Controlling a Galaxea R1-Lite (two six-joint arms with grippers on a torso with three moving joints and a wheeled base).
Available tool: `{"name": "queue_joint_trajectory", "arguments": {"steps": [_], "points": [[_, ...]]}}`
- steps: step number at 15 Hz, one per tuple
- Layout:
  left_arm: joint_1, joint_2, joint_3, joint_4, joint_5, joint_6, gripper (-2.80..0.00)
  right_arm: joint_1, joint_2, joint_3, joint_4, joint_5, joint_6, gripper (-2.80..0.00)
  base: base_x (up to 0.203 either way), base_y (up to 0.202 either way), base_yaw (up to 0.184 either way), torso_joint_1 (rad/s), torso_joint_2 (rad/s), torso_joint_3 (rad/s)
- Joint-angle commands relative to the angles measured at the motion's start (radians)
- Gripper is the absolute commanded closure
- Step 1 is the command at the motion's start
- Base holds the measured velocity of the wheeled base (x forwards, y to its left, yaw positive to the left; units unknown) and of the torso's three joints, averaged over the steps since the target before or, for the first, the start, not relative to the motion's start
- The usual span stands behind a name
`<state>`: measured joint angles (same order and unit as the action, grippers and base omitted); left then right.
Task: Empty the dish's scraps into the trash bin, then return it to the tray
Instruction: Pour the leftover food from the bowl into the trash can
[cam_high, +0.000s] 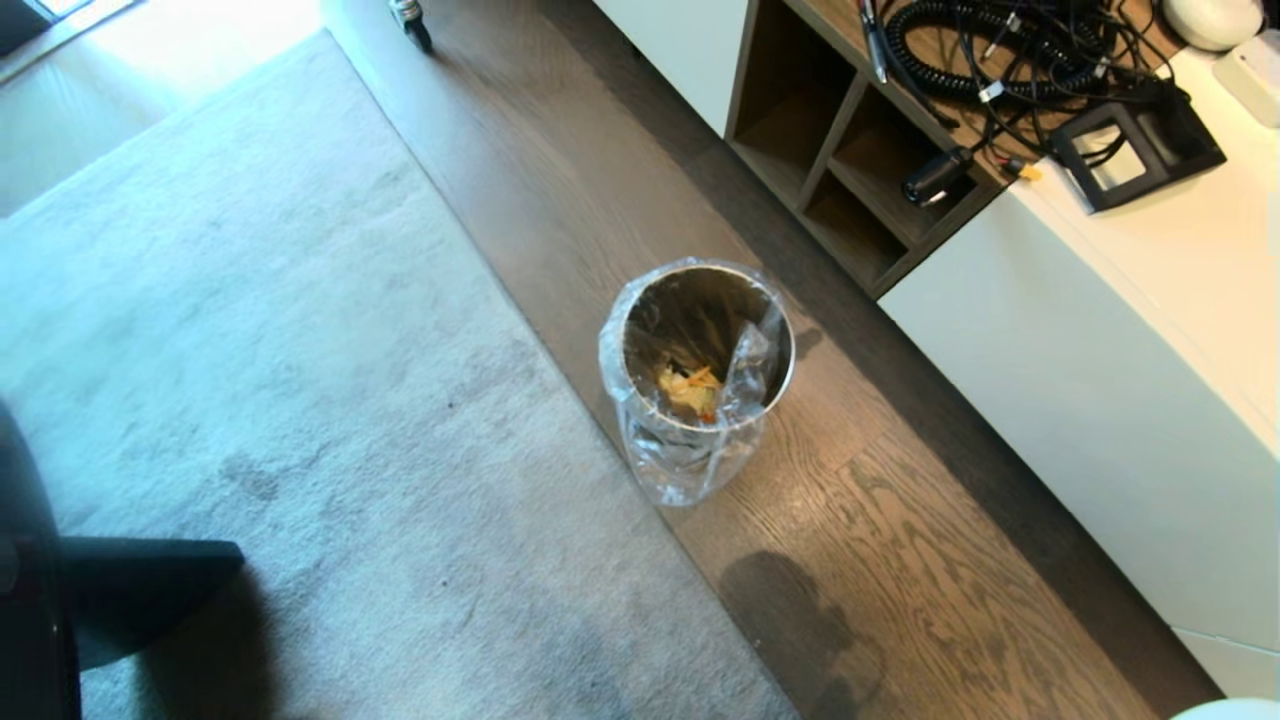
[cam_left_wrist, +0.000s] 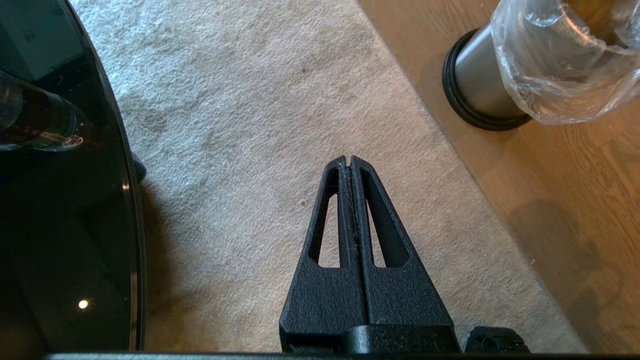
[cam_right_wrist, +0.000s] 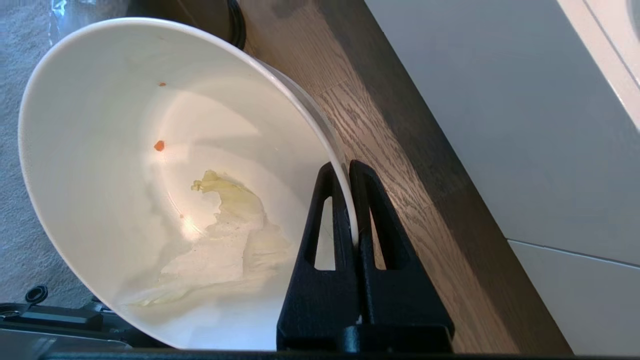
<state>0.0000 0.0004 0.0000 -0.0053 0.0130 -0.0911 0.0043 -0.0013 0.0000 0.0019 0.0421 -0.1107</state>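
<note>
Right gripper was clamped on the rim of the dish, one finger inside the wall and one outside, holding it tilted on edge above the wood floor. The bowl was nearly empty: a pale yellow-white leafy piece stuck to the inner wall and a couple of tiny orange specks sat higher up. A sliver of white at the near right corner of the head view may be that bowl, can't tell. Left gripper held nothing, fingers pressed together, hanging over the grey carpet just beside a dark glossy round surface at the near left. Neither arm showed in the head view. Farther out, the trash bin stood upright on the wood floor, just past the carpet edge, its dark base ring visible from the left wrist and the crinkled clear liner folded over its rim. The scraps, orange and pale yellow bits, lay in a small heap at the bottom of the bin. To the right ran a white cabinet. At the far right were open wooden cubbies, and on top of the unit a tangle of black cables and a black open frame. The tray showed in none of the views.
</note>
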Motion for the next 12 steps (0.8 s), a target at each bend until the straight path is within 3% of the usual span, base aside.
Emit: {"name": "queue_joint_trajectory", "arguments": {"steps": [1, 12], "points": [[0.0, 0.0, 0.0, -0.001, 0.001, -0.001, 0.0, 0.0, 0.003, 0.0, 0.0, 0.001, -0.001, 0.0, 0.0, 0.0, 0.0, 0.002, 0.01, 0.198], [0.0, 0.0, 0.0, -0.001, 0.001, -0.001, 0.0, 0.0, 0.003, 0.0, 0.0, 0.001, -0.001, 0.0, 0.0, 0.0, 0.0, 0.001, 0.0, 0.202]]}}
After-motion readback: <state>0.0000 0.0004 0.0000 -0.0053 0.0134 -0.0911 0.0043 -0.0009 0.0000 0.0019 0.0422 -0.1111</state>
